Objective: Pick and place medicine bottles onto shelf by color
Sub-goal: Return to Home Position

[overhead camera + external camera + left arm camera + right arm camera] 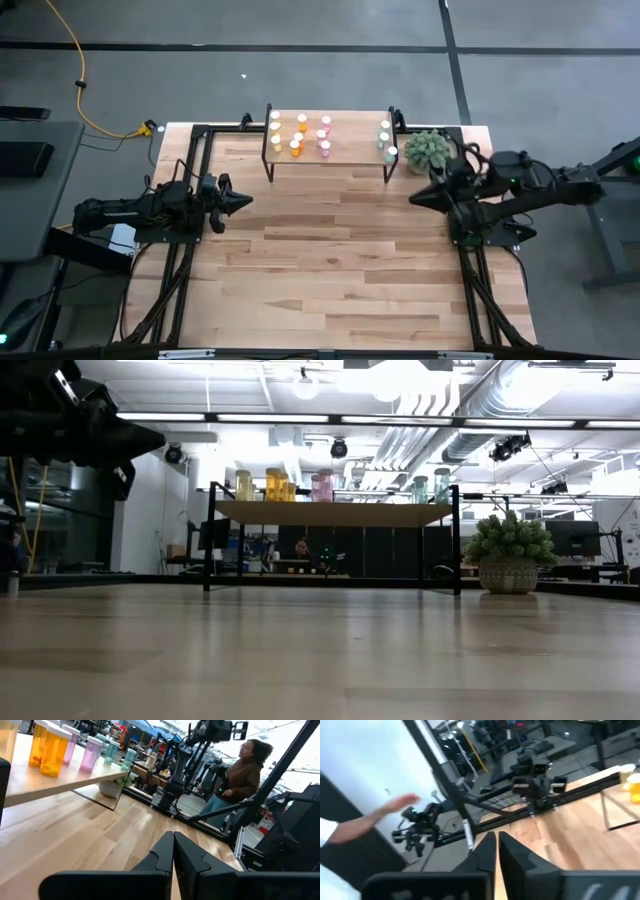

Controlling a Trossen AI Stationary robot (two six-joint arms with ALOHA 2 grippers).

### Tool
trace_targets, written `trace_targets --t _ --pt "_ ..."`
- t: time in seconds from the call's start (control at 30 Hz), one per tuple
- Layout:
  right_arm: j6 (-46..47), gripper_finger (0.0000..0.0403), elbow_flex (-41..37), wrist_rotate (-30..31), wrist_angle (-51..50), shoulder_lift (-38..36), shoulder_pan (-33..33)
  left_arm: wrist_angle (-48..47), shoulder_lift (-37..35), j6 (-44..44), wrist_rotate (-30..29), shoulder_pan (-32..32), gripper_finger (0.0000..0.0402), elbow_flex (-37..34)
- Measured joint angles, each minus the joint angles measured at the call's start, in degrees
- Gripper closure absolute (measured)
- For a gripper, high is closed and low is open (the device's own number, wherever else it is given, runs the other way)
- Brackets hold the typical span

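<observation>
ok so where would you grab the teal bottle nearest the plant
Take the teal bottle around its body, coming from the open table in front of the shelf. It stands upright and round. The other teal bottles stand behind it and the plant sits close beside it, so the front looks clearest.

Shelf (355, 132) — light wood top, thin black legs — as I see it at the far edge of the table (330, 260). Medicine bottles, white-capped and upright, stand on top by colour: yellow bottles (275, 127) at the left end, then orange bottles (299, 135), pink bottles (324, 135) — teal bottles (386, 140) apart at the right end.
</observation>
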Motion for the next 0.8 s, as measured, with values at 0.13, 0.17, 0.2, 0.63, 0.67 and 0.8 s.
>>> trace_targets --t 0.13,0.17,0.2,0.63,0.67,0.8 --pt "4.1 0.0385 -10.9 0.4 7.6 -8.5 3.4 0.0 0.0 0.0 0.0 0.0 0.0401 0.0" --pt "4.2 0.0389 -13.6 0.7 10.2 -10.4 4.3 0.0 0.0 0.0 0.0 0.0 0.0401 0.0" --pt "4.0 0.0395 -16.1 1.1 12.3 -12.2 5.0 0.0 0.0 0.0 0.0 0.0 0.0401 0.0" --pt "4.0 0.0402 -36.0 4.5 24.5 -30.3 1.3 0.2 -0.3 0.0 0.3 0.0 0.0401 0.0" --pt "4.4 0.0402 -37.8 4.4 25.8 -31.4 0.8 0.2 -0.3 0.0 0.3 0.0 0.0401 0.0" --pt "5.4 0.0403 -45.3 4.4 31.3 -34.3 -0.6 0.2 -0.3 0.0 0.2 0.0 0.0401 0.0"
